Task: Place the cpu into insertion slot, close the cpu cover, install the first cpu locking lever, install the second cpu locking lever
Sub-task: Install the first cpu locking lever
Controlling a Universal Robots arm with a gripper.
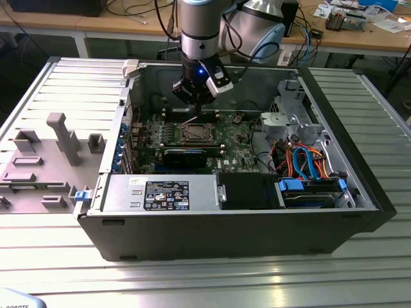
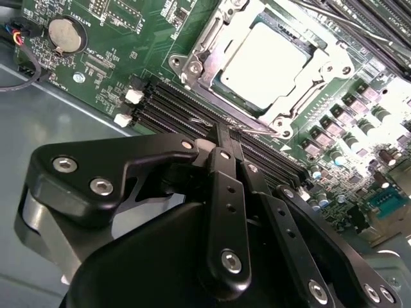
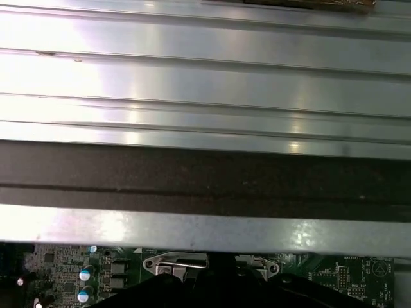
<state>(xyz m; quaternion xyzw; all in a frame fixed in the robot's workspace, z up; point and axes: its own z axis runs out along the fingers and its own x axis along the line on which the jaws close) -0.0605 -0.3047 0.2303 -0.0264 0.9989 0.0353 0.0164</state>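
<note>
The cpu (image 2: 263, 61) lies flat in the insertion slot, its pale silver top showing through the window of the cpu cover (image 2: 196, 64). The cover lies down over it, and the slot itself is hidden under both. In the exterior view the cpu (image 1: 194, 133) sits mid-motherboard, and a thin silver locking lever (image 1: 189, 120) angles up just behind it. My gripper (image 1: 196, 108) hangs right over that lever. In the second wrist view the gripper (image 2: 225, 131) has its black fingers (image 2: 221, 167) pressed together, with the tips at the socket's edge beside the thin lever wire (image 2: 253, 130).
Black memory slots (image 2: 167, 102) run beside the socket, and a coin battery (image 2: 64, 33) sits further off. The case holds a power supply (image 1: 160, 192), a drive cage (image 1: 292, 122) and orange and blue cables (image 1: 308, 160). A grey fixture plate (image 1: 45, 160) lies outside, at the exterior view's left.
</note>
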